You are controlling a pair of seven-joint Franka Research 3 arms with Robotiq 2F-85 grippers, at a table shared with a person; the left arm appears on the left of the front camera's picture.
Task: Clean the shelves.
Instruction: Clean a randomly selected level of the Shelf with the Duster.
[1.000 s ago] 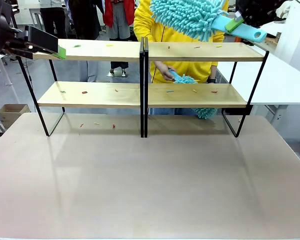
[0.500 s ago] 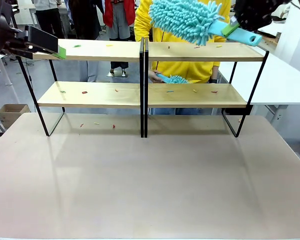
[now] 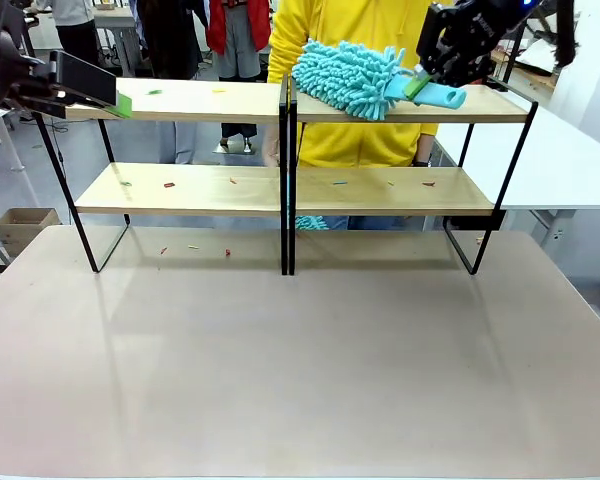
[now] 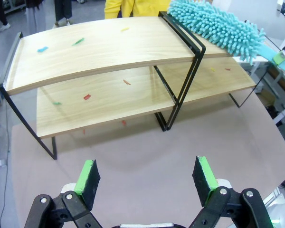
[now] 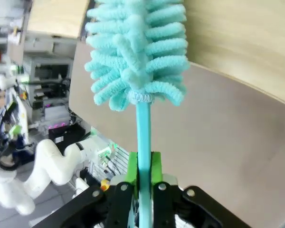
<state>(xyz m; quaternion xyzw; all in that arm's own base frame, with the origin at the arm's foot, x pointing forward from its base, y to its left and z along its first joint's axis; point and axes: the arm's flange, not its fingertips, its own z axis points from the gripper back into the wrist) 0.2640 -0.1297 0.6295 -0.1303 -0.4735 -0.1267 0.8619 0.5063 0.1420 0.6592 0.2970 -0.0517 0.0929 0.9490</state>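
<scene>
From the front, the right gripper (image 3: pixel 416 88) was clamped on the handle of a teal duster (image 3: pixel 348 75), whose head lay on the top board of the shelves (image 3: pixel 200 190), right rack. The left wrist view added the left gripper (image 4: pixel 147 176), its pads wide apart and empty, facing scraps (image 4: pixel 87 97) on the left rack.

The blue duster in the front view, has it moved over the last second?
Yes. The duster has dropped from above the right rack's top board onto it, its head shifted left toward the black centre posts.
</scene>
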